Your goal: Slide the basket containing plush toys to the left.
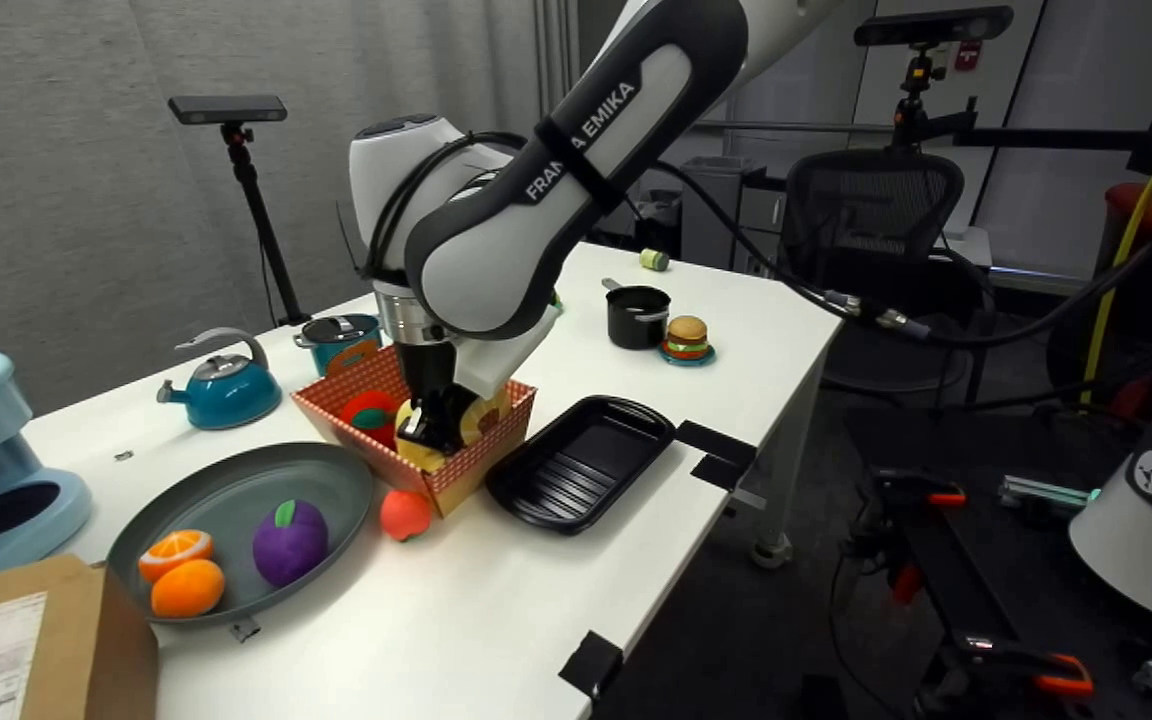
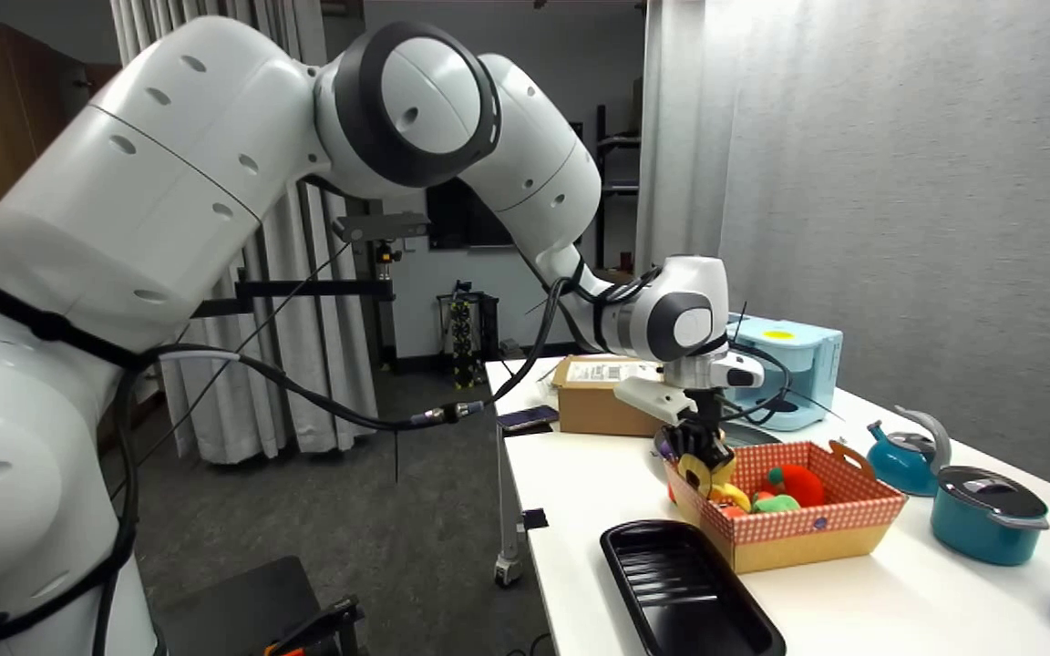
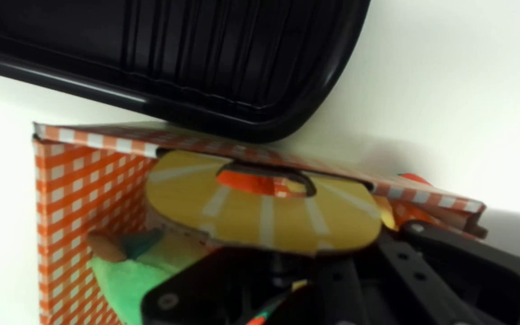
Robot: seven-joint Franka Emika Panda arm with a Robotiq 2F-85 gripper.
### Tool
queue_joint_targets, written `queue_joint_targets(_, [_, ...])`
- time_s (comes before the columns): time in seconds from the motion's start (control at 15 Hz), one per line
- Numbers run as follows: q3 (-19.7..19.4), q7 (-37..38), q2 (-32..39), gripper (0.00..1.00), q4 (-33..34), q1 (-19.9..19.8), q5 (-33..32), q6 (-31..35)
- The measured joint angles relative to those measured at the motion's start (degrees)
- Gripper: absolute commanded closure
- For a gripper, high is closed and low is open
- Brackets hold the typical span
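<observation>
The basket [image 1: 486,465] is red-and-white checked with tan lower walls; it stands on the white table in both exterior views [image 2: 817,547]. Inside lie plush toys: a red one [image 2: 797,485], a green one [image 2: 776,503] and a yellow one [image 2: 730,495]. My gripper [image 1: 433,425] points down into the basket, at the end wall with a yellow handle flap [image 3: 264,212]; it also shows in an exterior view [image 2: 705,446]. In the wrist view the flap covers the fingertips of the gripper [image 3: 294,266], so whether they hold it cannot be told.
A black ridged tray [image 1: 586,465] lies close beside the basket. A dark grey plate [image 1: 236,475] with orange and purple toys is on the opposite side. A red round toy [image 1: 405,515] lies outside the basket's wall. A teal kettle [image 1: 231,390] and teal pot [image 2: 985,519] stand behind.
</observation>
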Motion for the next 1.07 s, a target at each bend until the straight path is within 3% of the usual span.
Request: queue_joint_targets(1.07, [5.43,-8.77,-11.23,1.00,-10.82,-0.54,3.31,1.43])
